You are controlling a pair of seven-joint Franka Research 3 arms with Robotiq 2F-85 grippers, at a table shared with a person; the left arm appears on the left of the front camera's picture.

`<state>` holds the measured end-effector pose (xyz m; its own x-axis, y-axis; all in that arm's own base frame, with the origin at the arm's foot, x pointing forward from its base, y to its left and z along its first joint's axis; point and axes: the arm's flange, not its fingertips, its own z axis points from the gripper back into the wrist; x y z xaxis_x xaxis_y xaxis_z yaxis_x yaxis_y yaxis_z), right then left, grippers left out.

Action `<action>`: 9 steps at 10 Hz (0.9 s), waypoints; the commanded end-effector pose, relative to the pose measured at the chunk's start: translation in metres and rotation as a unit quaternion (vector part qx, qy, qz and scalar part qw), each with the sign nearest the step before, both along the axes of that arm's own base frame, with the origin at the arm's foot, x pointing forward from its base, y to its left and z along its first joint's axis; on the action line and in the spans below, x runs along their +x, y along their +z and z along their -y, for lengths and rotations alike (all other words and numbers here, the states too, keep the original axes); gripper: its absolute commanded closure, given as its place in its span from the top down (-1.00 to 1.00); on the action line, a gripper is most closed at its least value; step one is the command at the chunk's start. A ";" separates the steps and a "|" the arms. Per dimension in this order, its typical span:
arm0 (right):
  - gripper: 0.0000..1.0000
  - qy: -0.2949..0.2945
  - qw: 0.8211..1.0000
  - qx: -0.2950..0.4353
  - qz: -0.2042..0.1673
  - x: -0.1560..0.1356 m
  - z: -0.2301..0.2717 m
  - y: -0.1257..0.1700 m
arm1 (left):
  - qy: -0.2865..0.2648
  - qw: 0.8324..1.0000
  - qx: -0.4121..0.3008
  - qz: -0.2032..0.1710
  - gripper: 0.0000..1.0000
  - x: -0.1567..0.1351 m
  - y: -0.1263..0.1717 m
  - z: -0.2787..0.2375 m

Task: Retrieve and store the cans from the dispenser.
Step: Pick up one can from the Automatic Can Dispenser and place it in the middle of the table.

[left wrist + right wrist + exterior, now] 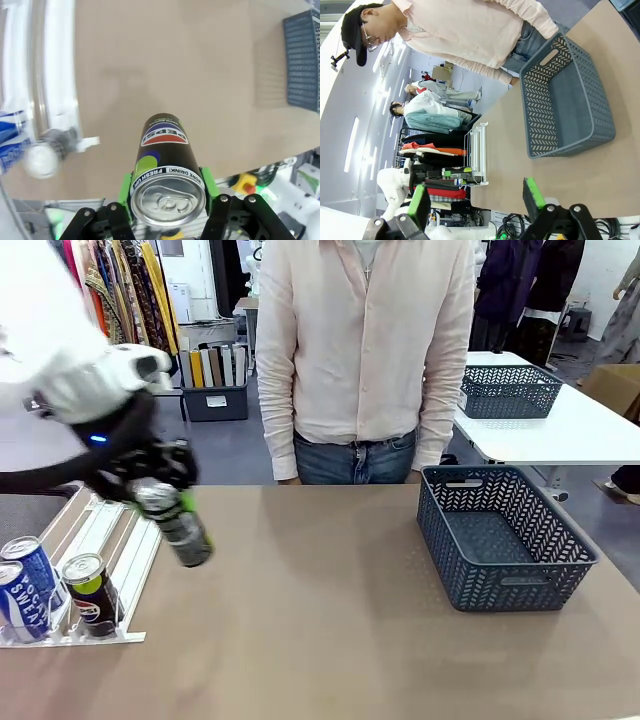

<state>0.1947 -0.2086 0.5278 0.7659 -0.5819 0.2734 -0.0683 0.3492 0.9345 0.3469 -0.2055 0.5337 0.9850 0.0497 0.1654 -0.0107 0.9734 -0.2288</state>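
Observation:
My left gripper [168, 508] is shut on a black can [178, 523] with a green patch, which hangs tilted above the table just right of the dispenser [105, 530]. In the left wrist view the green pads [126, 186] clamp the black can [166, 165] by its sides near its silver top. Two blue cans [28, 575] and another black can [90, 595] stand at the front of the white dispenser. My right gripper [476, 200] is open, with nothing between its fingers, and looks across the table at the basket [570, 105] and the dispenser [477, 150].
A dark blue-grey lattice basket [505, 540] stands on the right of the table, nothing inside it. A person in a pale shirt [365, 350] stands at the far edge. A second basket [510, 390] rests on a white table behind. Bare tabletop lies between dispenser and basket.

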 end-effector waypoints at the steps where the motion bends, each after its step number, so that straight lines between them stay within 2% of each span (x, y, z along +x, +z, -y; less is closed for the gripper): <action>1: 1.00 0.003 1.000 0.004 0.020 0.002 0.001 0.003 | 0.008 1.000 0.020 0.004 -1.00 0.022 -0.018 0.076; 3: 1.00 0.003 1.000 0.004 0.020 0.002 0.001 0.003 | -0.013 0.999 0.039 0.006 -1.00 0.027 -0.042 0.155; 4: 1.00 0.003 1.000 0.004 0.020 0.002 0.001 0.003 | -0.015 0.999 0.042 0.025 -1.00 0.034 -0.052 0.183; 5: 1.00 0.003 1.000 0.004 0.020 0.002 0.001 0.003 | -0.011 0.998 0.063 0.022 -1.00 0.041 -0.067 0.206; 7: 1.00 0.003 1.000 0.004 0.020 0.002 0.001 0.003 | -0.023 0.995 0.095 0.004 -1.00 0.050 -0.082 0.225; 8: 1.00 0.003 1.000 0.004 0.020 0.002 0.001 0.003 | -0.013 0.993 0.115 -0.001 -1.00 0.053 -0.081 0.223; 9: 1.00 0.003 1.000 0.004 0.020 0.002 0.001 0.003 | -0.024 0.994 0.105 -0.025 -1.00 0.056 -0.076 0.212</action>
